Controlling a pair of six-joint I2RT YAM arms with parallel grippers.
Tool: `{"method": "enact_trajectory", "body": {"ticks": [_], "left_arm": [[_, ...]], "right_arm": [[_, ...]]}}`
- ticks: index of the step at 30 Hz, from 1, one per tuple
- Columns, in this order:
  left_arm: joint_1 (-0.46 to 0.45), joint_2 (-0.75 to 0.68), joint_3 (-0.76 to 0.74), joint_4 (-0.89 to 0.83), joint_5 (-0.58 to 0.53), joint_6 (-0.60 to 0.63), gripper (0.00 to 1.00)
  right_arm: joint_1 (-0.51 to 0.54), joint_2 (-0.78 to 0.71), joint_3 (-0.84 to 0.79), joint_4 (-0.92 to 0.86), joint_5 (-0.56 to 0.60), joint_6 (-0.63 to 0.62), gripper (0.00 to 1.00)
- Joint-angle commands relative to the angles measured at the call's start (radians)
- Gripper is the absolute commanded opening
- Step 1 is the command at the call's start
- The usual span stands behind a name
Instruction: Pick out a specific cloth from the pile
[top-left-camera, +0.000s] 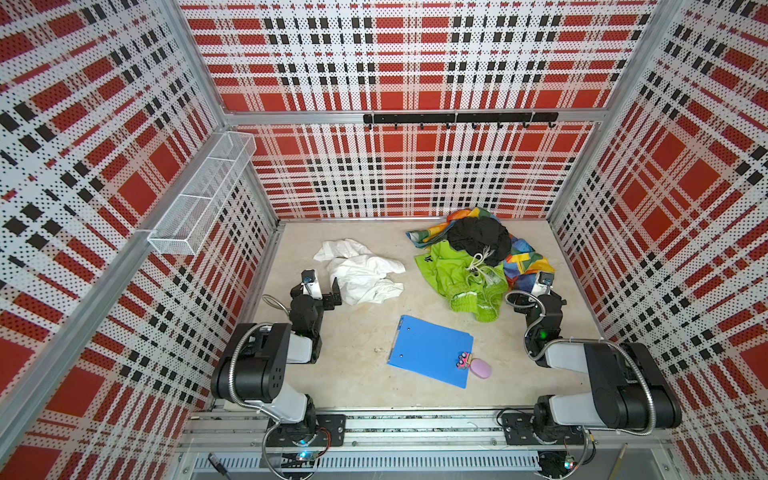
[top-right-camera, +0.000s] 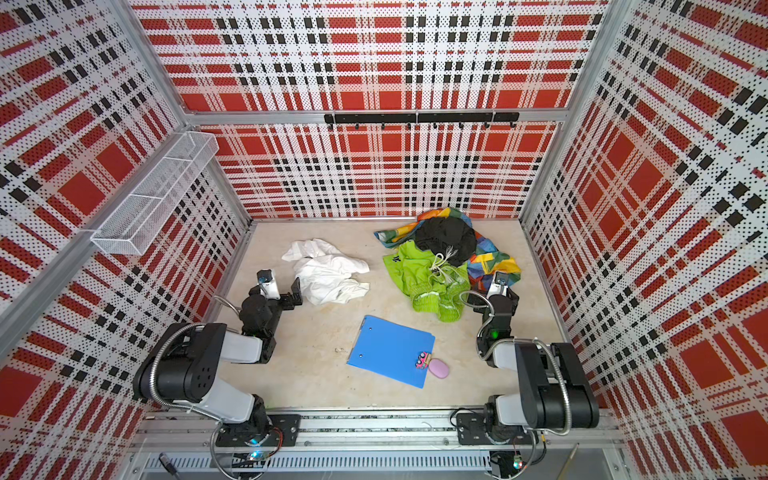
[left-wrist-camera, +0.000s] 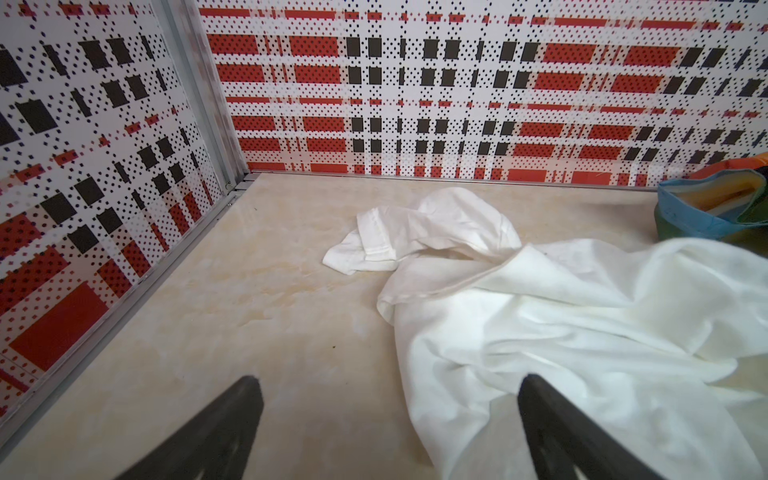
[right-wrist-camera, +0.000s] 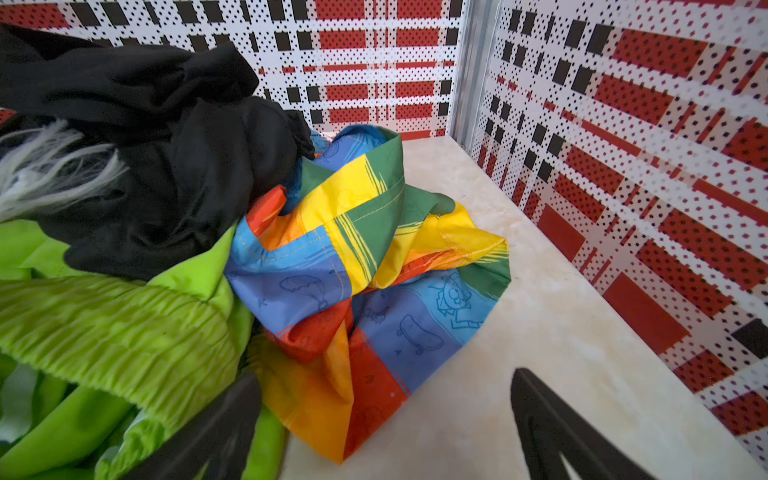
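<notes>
Red, black and white plaid panels (top-left-camera: 415, 174) are closing in a pale marbled surface (top-left-camera: 357, 332). On it the plain white, soft fabric garment (top-left-camera: 362, 272) is lying crumpled left of the middle, well apart from the heap of black, lime-green and rainbow-coloured fabrics (top-left-camera: 461, 270) further right. It is looking light and limp, and is likely to sag, stretch and trail rather than lift as one piece. A pinch on a raised fold or on the thicker hem seems the surest hold. Its folds are bunching softly, with a sleeve-like flap spreading away from the main bundle. The left fingers (left-wrist-camera: 224, 428) are standing wide apart and empty at its near edge. The right fingers (right-wrist-camera: 540, 419) are likewise gaping beside the heap, holding nothing.
</notes>
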Motion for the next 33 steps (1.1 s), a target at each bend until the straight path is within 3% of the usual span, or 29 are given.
{"method": "enact_trajectory", "body": {"ticks": [1, 3, 15, 18, 21, 26, 28, 33], "left_arm": [[0.006, 0.007, 0.02, 0.034, 0.004, 0.001, 0.99], [0.006, 0.005, 0.02, 0.034, 0.004, 0.001, 0.99], [0.006, 0.005, 0.019, 0.036, 0.005, 0.0, 0.99], [0.006, 0.004, 0.003, 0.064, 0.0, 0.001, 0.99], [0.007, 0.004, -0.009, 0.088, -0.003, -0.001, 0.99], [0.002, 0.007, 0.017, 0.04, -0.001, 0.006, 0.99], [0.002, 0.006, 0.019, 0.035, 0.0, 0.006, 0.99], [0.002, 0.006, 0.02, 0.036, -0.001, 0.006, 0.99]], "right_arm": [[-0.005, 0.078, -0.006, 0.25, -0.004, -0.02, 1.0], [-0.005, 0.117, -0.02, 0.324, -0.028, -0.034, 1.0], [-0.005, 0.116, -0.015, 0.309, -0.029, -0.036, 1.0], [-0.013, 0.112, -0.088, 0.438, -0.023, -0.018, 1.0], [-0.045, 0.128, -0.147, 0.572, -0.16, -0.025, 1.0], [-0.045, 0.119, -0.043, 0.371, -0.33, -0.088, 1.0], [-0.045, 0.119, 0.013, 0.259, -0.27, -0.066, 1.0], [-0.036, 0.116, 0.007, 0.265, -0.231, -0.068, 1.0]]}}
